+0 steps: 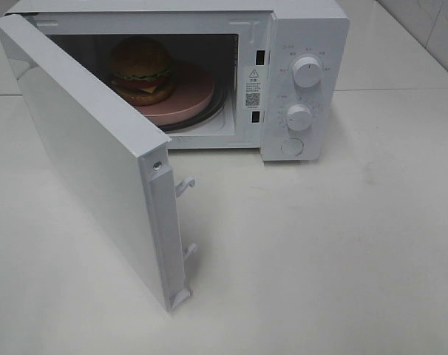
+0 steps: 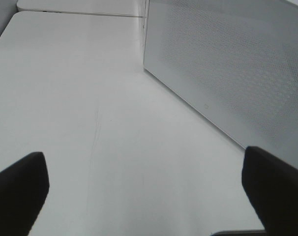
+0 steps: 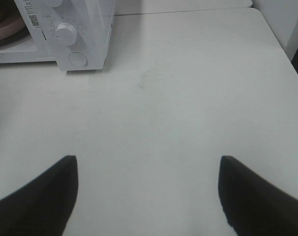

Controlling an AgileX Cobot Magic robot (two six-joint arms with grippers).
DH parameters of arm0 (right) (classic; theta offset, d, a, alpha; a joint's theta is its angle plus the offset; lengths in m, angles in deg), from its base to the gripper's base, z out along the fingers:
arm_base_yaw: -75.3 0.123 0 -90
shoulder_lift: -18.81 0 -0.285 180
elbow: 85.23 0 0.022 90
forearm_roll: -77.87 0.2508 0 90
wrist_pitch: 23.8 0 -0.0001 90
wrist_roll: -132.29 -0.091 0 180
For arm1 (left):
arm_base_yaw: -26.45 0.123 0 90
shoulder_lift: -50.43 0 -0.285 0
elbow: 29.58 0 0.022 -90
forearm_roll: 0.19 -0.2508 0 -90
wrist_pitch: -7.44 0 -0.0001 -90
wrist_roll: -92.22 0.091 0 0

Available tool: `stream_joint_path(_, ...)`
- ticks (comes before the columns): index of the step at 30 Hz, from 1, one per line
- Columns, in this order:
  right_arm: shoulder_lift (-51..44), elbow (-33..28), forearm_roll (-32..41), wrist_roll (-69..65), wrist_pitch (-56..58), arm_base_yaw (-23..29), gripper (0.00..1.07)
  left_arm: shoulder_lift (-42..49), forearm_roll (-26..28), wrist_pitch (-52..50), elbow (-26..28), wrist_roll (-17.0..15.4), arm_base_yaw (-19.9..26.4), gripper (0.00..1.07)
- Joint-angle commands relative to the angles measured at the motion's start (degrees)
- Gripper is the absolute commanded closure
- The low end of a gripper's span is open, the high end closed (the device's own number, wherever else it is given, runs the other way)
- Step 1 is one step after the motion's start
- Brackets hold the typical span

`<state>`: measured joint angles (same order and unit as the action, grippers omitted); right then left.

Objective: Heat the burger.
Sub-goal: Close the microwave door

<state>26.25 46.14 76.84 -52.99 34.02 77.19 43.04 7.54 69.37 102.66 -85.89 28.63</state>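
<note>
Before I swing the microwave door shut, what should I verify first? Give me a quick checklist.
1. Burger inside the microwave, sitting on the pink plate: ok.
2. Pink plate clear of the doorway: ok, as far as it shows.
3. Door closed: not ok, it stands wide open.
4. Left pincer open and empty, near the door's outer face: ok.
5. Right pincer open and empty over the table: ok.
6. Timer knob setting: cannot tell.

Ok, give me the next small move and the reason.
Probably swing the door shut with the left gripper: the burger already sits on the pink plate inside the microwave, the door stands wide open, and that gripper is empty beside it.
</note>
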Motion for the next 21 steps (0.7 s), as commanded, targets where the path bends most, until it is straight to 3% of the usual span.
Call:
stream_joint_path(1, -1.4, -0.1, 0.2, 0.7, -0.8, -0.3, 0.32, 0.2, 0.9, -1.0, 0.0, 0.1, 0.1, 0.06)
stream_joint_path(14, -1.4, -0.1, 0.2, 0.7, -0.8, -0.3, 0.32, -6.6, 0.9, -7.0, 1.7, 0.1, 0.1, 0.08)
stream_joint_path(17, -1.4, -0.1, 0.2, 0.7, -0.8, -0.3, 0.32, -9.1, 0.5, -10.4, 1.7, 0.1, 0.1, 0.14)
stream_joint_path(19, -1.4, -0.1, 0.2, 0.7, -0.8, -0.3, 0.32, -12.7, -1.3, -16.7, 1.7, 0.1, 0.1, 0.29)
stream_joint_path(21, -1.4, -0.1, 0.2, 0.7, -0.8, -0.3, 0.32, -13.7, -1.7, -17.6, 1.7, 0.1, 0.1, 0.34)
